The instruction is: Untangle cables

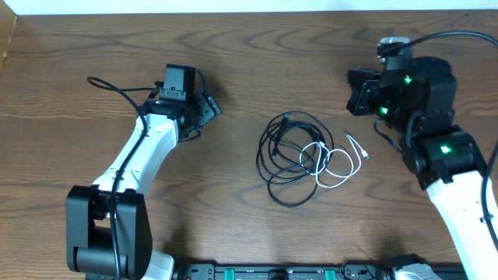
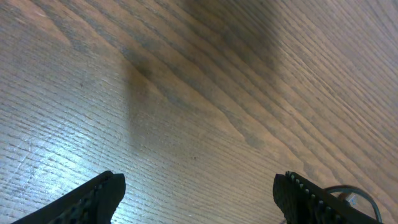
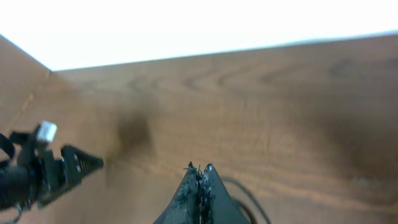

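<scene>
The table (image 1: pixel 249 47) holds the tangle at its centre, between the arms. The black cable (image 1: pixel 264 159) lies in loose stacked loops, and the white cable (image 1: pixel 320 165) crosses their right side, plug pointing right. The left gripper (image 2: pixel 199 190) is spread wide over bare wood, and the right gripper (image 3: pixel 200 177) is pressed together, empty; both are well apart from the heap. Pinching several black strands at once would likely drag the whole heap — or cinch the white loop tighter. Unopened, the right jaws would only shove it.
</scene>
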Available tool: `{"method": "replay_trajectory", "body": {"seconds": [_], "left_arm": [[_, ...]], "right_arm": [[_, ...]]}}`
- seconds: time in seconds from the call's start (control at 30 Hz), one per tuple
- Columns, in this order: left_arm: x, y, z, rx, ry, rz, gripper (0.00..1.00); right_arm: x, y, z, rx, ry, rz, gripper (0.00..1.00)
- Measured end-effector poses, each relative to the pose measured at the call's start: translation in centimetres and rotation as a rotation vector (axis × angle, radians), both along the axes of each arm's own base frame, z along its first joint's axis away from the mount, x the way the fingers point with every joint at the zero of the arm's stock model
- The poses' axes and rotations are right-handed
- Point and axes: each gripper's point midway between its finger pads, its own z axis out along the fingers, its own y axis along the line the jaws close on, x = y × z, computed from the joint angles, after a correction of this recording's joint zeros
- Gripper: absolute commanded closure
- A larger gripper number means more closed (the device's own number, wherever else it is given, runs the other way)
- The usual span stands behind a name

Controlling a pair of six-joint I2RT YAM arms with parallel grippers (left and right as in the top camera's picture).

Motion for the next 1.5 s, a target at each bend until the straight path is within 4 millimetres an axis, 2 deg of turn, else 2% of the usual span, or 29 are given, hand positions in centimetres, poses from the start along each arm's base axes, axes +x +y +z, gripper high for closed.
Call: {"method": "replay_trajectory", "body": {"seconds": [0.07,0.13,0.27,0.33,0.4,0.53,0.6,0.7,0.8,0.93,1.1,1.23,1.4,1.5], "left_arm": [[0.0,0.0,0.0,0.0,0.0,0.0,0.18],[0.0,0.0,0.0,0.0,0.0,0.0,0.18],[0.0,0.0,0.0,0.002,-0.001,0.001,0.18],[0.0,0.0,0.0,0.002,-0.001,0.001,0.18],[0.0,0.0,0.0,0.002,0.0,0.001,0.18],[0.0,0.0,0.0,0.002,-0.001,0.001,0.18],[0.0,0.0,0.0,0.002,-0.001,0.001,0.18],[0.0,0.0,0.0,0.002,-0.001,0.001,0.18],[0.0,0.0,0.0,0.002,0.0,0.001,0.18],[0.0,0.0,0.0,0.002,0.0,0.001,0.18],[0.0,0.0,0.0,0.002,0.0,0.001,0.18],[0.0,0.0,0.0,0.002,-0.001,0.001,0.19],[0.0,0.0,0.0,0.002,0.0,0.001,0.18],[0.0,0.0,0.0,0.002,0.0,0.001,0.18]], "right_arm": [[-0.7,-0.8,-0.1,-0.024,0.017,-0.029,0.99],[-1.8,-1.3,-1.8,-0.058,0.102,-0.044,0.95],[-4.7,-2.4,-8.6,-0.152,0.402,-0.048,0.79],[-6.0,-2.8,-12.6,-0.202,0.581,-0.048,0.76],[-6.7,-3.0,-15.2,-0.231,0.689,-0.044,0.73],[-6.0,-2.5,-18.9,-0.281,0.776,-0.005,0.71],[-4.6,-2.0,-21.1,-0.31,0.774,0.032,0.68],[-3.2,-1.5,-23.2,-0.338,0.761,0.073,0.66],[-3.4,-0.7,-25.4,-0.37,0.785,0.186,0.66],[-4.7,1.3,-27.6,-0.407,0.814,0.348,0.67],[-5.5,2.6,-28.1,-0.435,0.806,0.434,0.73],[-6.2,2.0,-28.3,-0.465,0.834,0.439,0.83],[-5.7,0.2,-28.5,-0.548,0.847,0.351,0.99],[-5.4,-0.2,-28.1,-0.562,0.856,0.316,0.99]]}}
